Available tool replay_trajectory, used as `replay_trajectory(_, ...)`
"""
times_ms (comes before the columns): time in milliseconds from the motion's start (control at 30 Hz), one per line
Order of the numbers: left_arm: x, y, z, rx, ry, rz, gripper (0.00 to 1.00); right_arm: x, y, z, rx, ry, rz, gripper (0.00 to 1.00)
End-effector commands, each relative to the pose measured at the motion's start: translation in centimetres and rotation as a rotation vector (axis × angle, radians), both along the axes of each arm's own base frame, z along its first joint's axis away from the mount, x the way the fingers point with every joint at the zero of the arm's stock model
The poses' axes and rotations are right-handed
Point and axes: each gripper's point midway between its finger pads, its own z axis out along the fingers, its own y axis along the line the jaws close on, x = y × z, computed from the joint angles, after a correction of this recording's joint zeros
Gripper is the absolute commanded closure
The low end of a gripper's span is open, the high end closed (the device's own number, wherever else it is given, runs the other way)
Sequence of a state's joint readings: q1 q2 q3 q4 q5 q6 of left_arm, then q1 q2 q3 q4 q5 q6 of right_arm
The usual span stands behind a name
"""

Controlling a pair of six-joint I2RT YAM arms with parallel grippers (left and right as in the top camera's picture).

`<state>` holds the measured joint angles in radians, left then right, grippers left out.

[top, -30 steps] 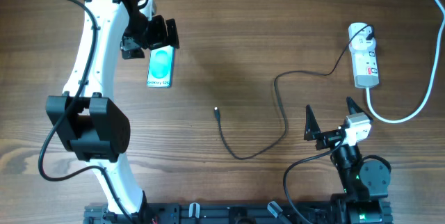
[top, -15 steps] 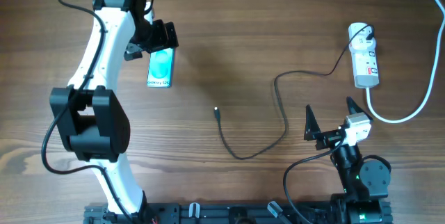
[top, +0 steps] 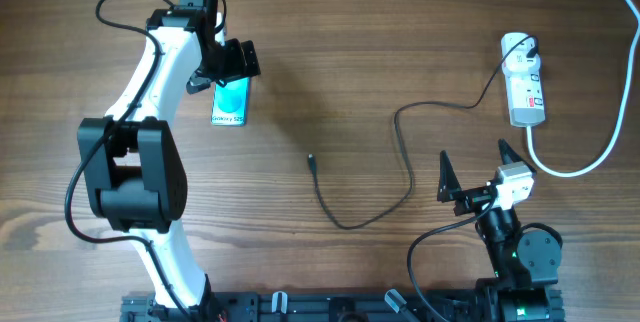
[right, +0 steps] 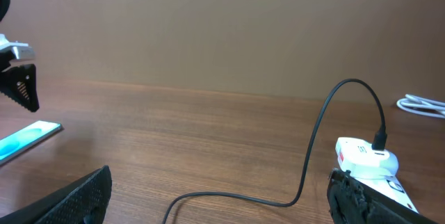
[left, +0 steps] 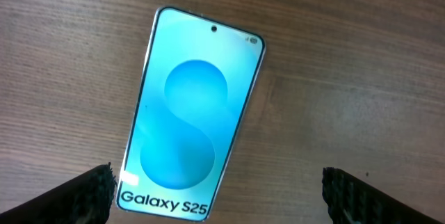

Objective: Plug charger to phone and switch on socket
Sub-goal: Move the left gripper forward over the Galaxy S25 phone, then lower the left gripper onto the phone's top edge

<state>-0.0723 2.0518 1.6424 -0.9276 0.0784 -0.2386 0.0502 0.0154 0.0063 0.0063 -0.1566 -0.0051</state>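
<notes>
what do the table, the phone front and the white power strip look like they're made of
Table: wood or wood-look laminate, matte, going by the brown grain lines.
Phone: probably glass, a smooth glossy face with a thin pale rim.
Socket: likely moulded plastic, plain white with rounded edges.

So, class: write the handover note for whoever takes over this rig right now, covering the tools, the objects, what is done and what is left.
Left tool: open above the phone, gripping nothing.
Right tool: open, empty, apart from all the job's things.
Charger: plug end appears seated in the socket; its free end lies loose, well apart from the phone.
Done: nothing at the phone yet.
Left: plug the charger into the phone and switch the socket on; the switch's state is unreadable.
</notes>
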Motion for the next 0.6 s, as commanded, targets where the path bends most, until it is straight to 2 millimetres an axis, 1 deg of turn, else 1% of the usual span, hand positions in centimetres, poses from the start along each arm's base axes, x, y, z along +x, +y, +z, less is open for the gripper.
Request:
replay_trajectory(0,0.4,0.3,-0.7,0.028,-0.007,0.011,0.00,0.0,0.1,0.1,0.008,-0.002,0.003,0.00)
replay_trajectory(333,1.4,0.3,-0.4,0.025,-0.049,0.012,0.00,0.0,0.1,0.1,0.008,-0.002,0.003,0.00)
replay_trajectory(567,1.3,0.3,-0.5,0.026,-0.045,0.012,0.00,0.0,0.1,0.1,0.008,-0.002,0.003,0.00)
